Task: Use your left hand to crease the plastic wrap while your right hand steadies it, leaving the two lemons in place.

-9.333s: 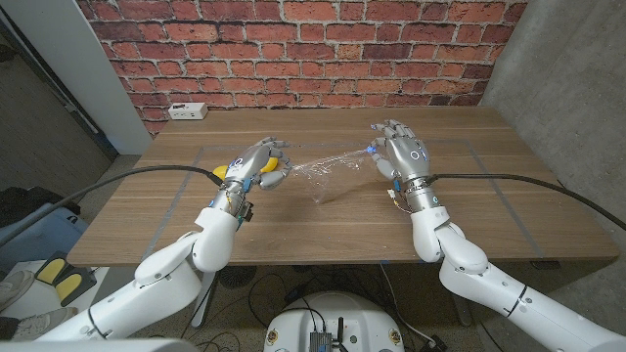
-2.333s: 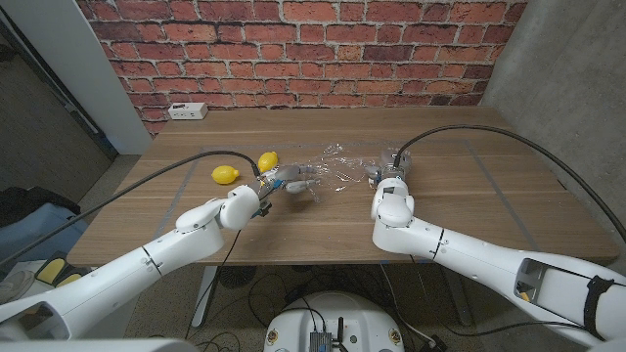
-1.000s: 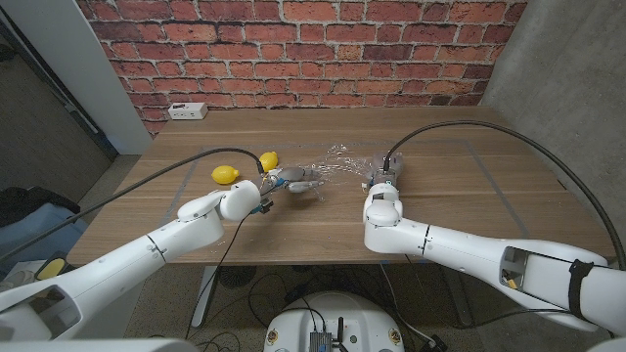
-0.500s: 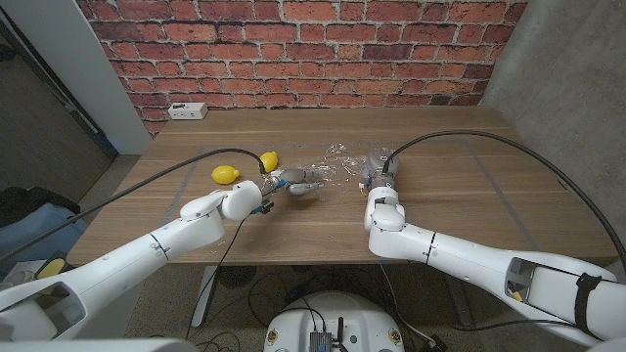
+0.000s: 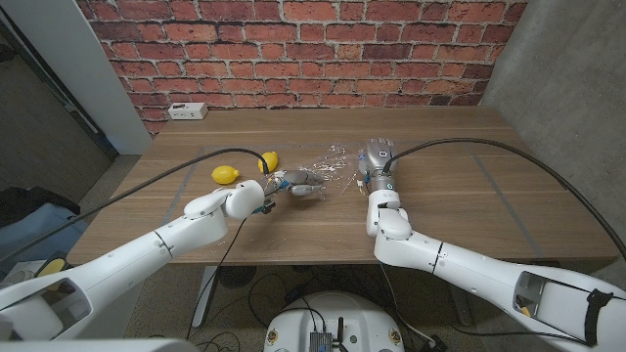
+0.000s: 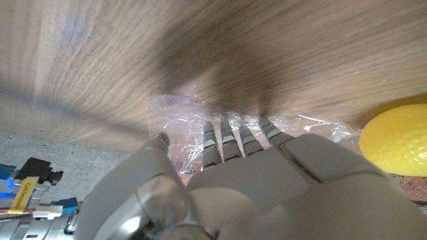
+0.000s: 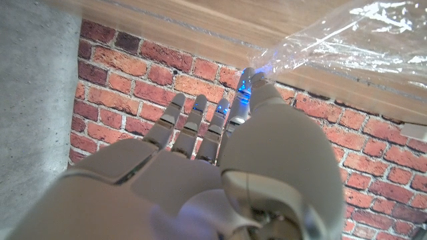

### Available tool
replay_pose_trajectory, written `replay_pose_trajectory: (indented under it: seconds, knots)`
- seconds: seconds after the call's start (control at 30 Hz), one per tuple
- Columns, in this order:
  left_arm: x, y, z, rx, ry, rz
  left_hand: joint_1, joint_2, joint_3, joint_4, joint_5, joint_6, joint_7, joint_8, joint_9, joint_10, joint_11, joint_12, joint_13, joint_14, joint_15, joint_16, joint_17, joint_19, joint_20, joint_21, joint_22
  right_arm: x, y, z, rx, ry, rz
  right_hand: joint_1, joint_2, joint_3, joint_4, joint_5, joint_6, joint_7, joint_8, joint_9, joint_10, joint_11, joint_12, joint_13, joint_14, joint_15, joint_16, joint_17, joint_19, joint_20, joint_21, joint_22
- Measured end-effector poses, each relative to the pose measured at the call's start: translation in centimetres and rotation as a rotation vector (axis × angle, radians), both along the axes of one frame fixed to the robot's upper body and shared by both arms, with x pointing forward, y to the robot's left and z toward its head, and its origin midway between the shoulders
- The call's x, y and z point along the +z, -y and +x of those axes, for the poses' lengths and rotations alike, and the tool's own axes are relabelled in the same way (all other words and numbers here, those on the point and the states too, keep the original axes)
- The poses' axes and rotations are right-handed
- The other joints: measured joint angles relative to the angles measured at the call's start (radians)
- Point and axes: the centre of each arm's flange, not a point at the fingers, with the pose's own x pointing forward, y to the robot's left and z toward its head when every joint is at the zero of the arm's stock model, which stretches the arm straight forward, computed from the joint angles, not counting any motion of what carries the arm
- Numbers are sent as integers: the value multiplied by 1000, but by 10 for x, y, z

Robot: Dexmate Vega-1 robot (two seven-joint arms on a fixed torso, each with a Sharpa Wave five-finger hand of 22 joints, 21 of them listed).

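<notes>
Wooden desk (image 5: 460,205) across the middle of the head frame, under a red brick wall (image 5: 293,49).

Crumpled plastic wrap (image 5: 328,168) just above frame centre, stretched between the two robot hands; same wrap seen in the left wrist view (image 6: 175,130) and in the right wrist view (image 7: 353,40) against the desk.

Right robot hand (image 5: 375,158) right of centre, back toward the camera, at the wrap's right end; in the right wrist view (image 7: 220,153) fingers straight and slightly apart, thumb and index fingertips pinching the wrap's edge.

Left robot hand (image 5: 291,182) left of centre, down on the wrap's left end; in the left wrist view (image 6: 227,173) fingers (image 6: 233,130) together and pressing on the film, thumb alongside, pinch or plain press impossible to tell.

Two lemons left of the wrap on the desk: one (image 5: 226,174) further left, the other (image 5: 268,161) just beside the left robot hand and the wrap's edge.

White power strip (image 5: 187,110) at the desk's far left corner.
</notes>
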Motion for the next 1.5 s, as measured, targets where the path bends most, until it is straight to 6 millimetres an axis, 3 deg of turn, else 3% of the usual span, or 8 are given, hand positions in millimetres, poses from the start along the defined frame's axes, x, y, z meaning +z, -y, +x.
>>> replay_pose_trajectory:
  seconds: [0.1, 0.3, 0.63, 0.83, 0.93, 1.2, 1.33, 1.5]
  knots:
    - [-1, 0, 0, 1, -4, 2, 0, 0, 0, 0, 0, 0, 0, 0, 0, -4, 4, 0, 0, 0, 0, 0, 0, 2, 2, 0, -1, -3, 3, 0, -1, 6, 2, 0, 0, 4, 4, -3, 0, 0, 0, 1, 5, -5, 0, 0, 15, 2, 4, 1, 38, -13, 15, 4]
    - [-1, 1, 0, 0, -7, 5, -4, 4, -3, -3, 0, 0, 0, 0, 0, -7, 7, 0, 0, 0, 0, 0, 0, 2, 2, -7, -2, 3, -6, -7, 77, 104, -25, 0, 0, 12, 4, -8, -9, -9, 7, 3, 28, -17, 0, 0, 34, -2, 15, 6, 56, -24, 23, 3]
    - [-2, 1, 0, -3, -13, 7, -9, -1, -4, -4, 0, -5, 5, 0, 0, -7, 7, 0, 0, 0, 0, 0, 0, 2, 2, -9, -1, 1, -4, -14, 162, 166, -55, 0, 0, 24, 7, -9, -20, -20, 11, 15, 58, -33, 11, 5, 71, -4, 30, 11, 113, -20, 46, 3]
    - [-2, 2, 0, -7, -13, 8, -9, -1, -4, -4, 0, -5, 5, 0, 0, -7, 7, 0, 0, 0, 0, 0, 0, 2, 2, -9, -1, 0, -4, -20, 228, 197, -76, -1, -1, 24, 8, -10, -33, -40, 11, 13, 80, -55, 18, 10, 98, -5, 48, 23, 120, -27, 51, 8]
    - [-1, 2, 0, -9, -12, 9, -9, -1, -4, -4, 0, -5, 5, 0, 0, -7, 7, 0, 0, 0, 0, 0, 0, 2, 2, -9, 0, 0, -5, -21, 250, 202, -78, -2, -2, 18, 19, -10, -40, -69, 11, 8, 111, -64, 28, 17, 135, -5, 75, 42, 130, -37, 58, 8]
    - [-1, 2, -1, -12, -11, 10, -14, 4, 0, -8, 0, -5, 5, 0, 0, -7, 7, 0, 0, -5, 5, 0, 0, 2, 2, -9, 1, -2, -5, -26, 328, 172, -45, -5, -4, 13, 35, -1, -69, -117, 12, 20, 132, -61, 41, 39, 155, -5, 104, 75, 131, -38, 65, 14]
    - [0, 3, -1, -12, -10, 10, -14, 4, 0, -8, 0, -5, 5, 0, 0, -7, 7, 0, 0, -5, 5, 1, 0, 2, 2, -9, 1, -4, -5, -26, 374, 117, -1, -29, 1, 19, 61, 9, -89, -135, 7, 33, 98, -42, 35, 50, 182, -7, 104, 80, 151, -19, 82, 20]
    - [0, 3, -1, -13, -8, 11, -14, 4, 0, -8, 0, -5, 5, 0, 0, -13, 2, 0, 0, -5, 5, 1, 0, 2, 2, -9, 1, -2, -5, -24, 431, 20, 70, -39, 12, 35, 91, 17, -121, -130, 7, 51, 87, -7, 28, 64, 239, -11, 121, 100, 197, -36, 120, 37]
